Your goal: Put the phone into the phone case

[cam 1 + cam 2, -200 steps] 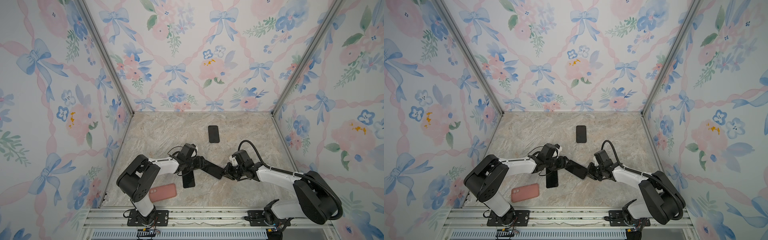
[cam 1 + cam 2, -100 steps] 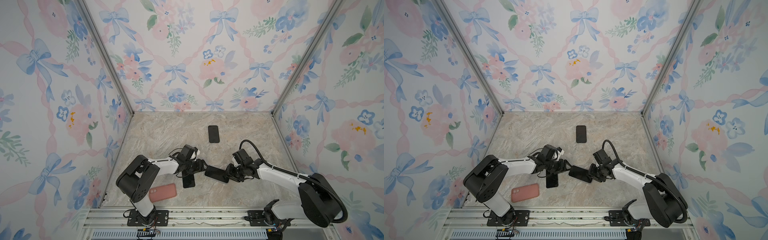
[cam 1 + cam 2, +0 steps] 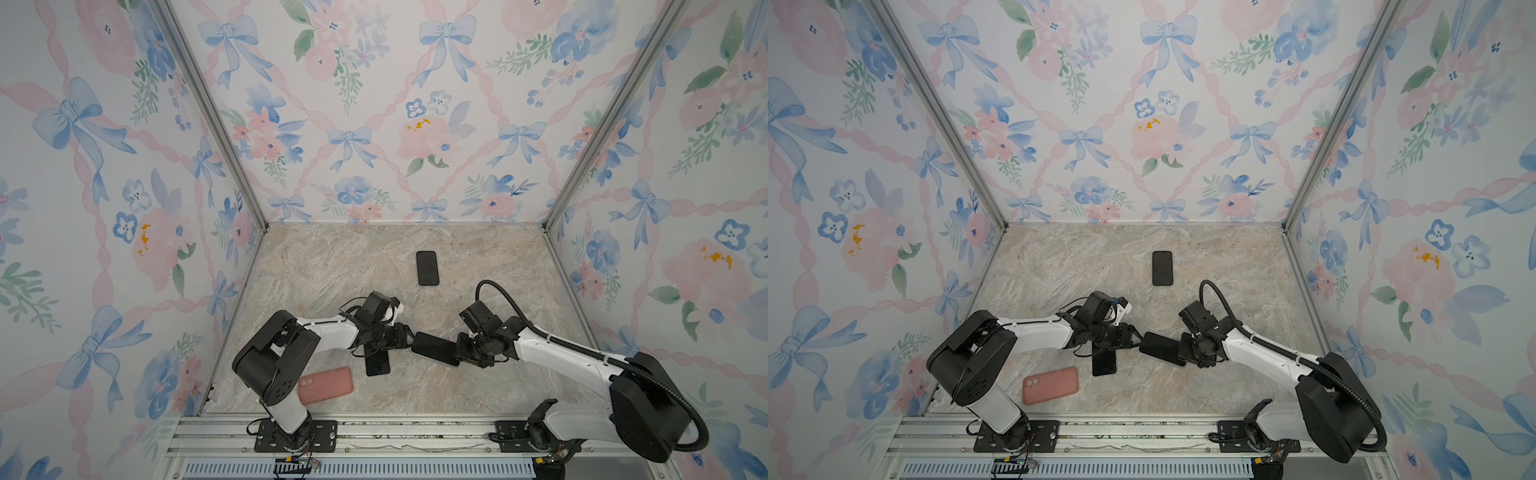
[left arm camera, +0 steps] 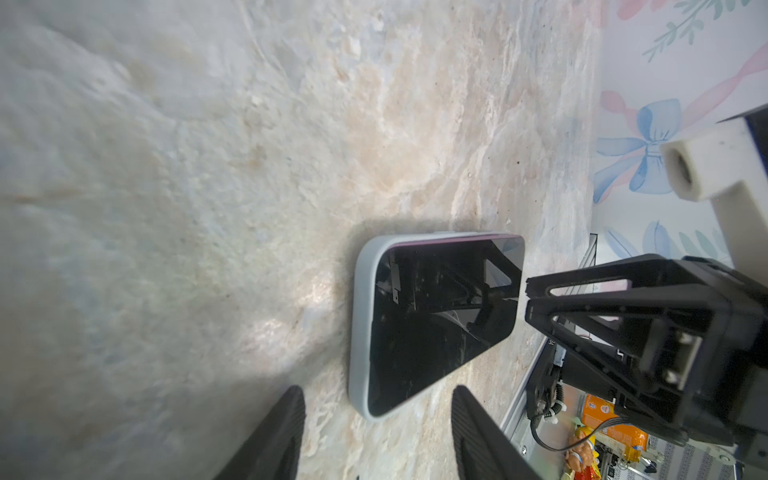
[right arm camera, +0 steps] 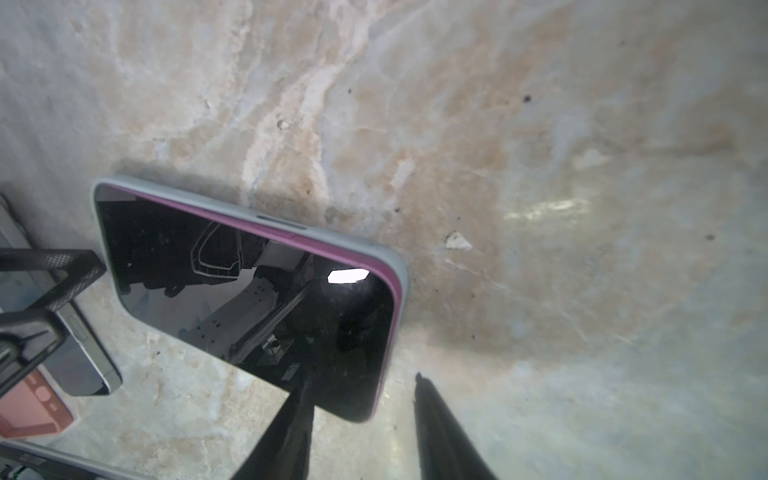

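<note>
**Desk:** How many phones are on the table?

**Photographer:** 2 for certain. There is 1 cased phone, sitting in 1 grey case, and 1 bare phone.

**Desk:** And cases?

**Photographer:** 2 seen clearly, the grey one and 1 pink case. There is also 1 black slab at the back, which may be a phone or a case; I cannot tell which. That makes 4 flat pieces in both top views.

**Desk:** Machines?

**Photographer:** 2 robot arms, the left arm and the right arm, on 1 table, with 3 flowered walls around it.
</note>
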`<state>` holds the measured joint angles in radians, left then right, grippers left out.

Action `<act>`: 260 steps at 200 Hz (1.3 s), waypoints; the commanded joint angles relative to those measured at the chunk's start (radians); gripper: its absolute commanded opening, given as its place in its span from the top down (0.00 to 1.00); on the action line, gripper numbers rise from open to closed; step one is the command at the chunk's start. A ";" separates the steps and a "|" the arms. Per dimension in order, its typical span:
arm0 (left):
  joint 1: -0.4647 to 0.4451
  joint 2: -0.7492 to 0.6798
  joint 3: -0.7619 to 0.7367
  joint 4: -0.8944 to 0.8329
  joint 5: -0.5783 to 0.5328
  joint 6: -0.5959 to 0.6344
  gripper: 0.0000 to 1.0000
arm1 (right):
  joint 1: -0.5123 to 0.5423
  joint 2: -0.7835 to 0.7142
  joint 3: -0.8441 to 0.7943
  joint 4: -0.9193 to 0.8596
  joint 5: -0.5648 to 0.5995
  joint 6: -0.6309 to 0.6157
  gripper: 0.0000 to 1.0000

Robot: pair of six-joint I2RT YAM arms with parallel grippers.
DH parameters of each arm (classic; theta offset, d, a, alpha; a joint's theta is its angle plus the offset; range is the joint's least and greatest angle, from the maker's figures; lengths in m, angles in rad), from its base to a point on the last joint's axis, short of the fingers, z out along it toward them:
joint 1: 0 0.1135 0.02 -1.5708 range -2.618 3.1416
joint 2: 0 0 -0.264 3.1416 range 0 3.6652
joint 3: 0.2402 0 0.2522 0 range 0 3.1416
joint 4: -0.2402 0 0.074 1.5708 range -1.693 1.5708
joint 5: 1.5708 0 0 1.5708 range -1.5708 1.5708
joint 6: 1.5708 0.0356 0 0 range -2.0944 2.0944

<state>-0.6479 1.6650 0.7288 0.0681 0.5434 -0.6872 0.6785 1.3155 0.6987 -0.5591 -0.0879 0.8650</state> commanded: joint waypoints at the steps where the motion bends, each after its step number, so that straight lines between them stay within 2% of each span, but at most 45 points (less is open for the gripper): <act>1: -0.010 0.023 -0.010 -0.069 0.005 0.040 0.46 | 0.031 -0.004 0.005 -0.030 0.064 0.020 0.66; 24: -0.015 0.041 0.000 -0.070 0.009 0.043 0.49 | 0.040 0.017 0.004 -0.024 0.067 0.025 0.72; 82: -0.030 0.091 0.054 -0.070 0.020 0.045 0.55 | 0.042 0.042 -0.018 0.014 0.042 0.033 0.81; 200: -0.053 0.133 0.065 -0.015 0.058 0.020 0.60 | 0.045 0.065 -0.088 0.179 -0.081 0.090 0.89; 260: -0.059 0.128 0.061 -0.004 0.058 0.011 0.61 | 0.065 0.086 -0.100 0.211 -0.076 0.109 0.90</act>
<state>-0.6746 1.7447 0.7948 0.0563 0.5835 -0.6662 0.7078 1.3308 0.6502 -0.4942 -0.0624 0.9627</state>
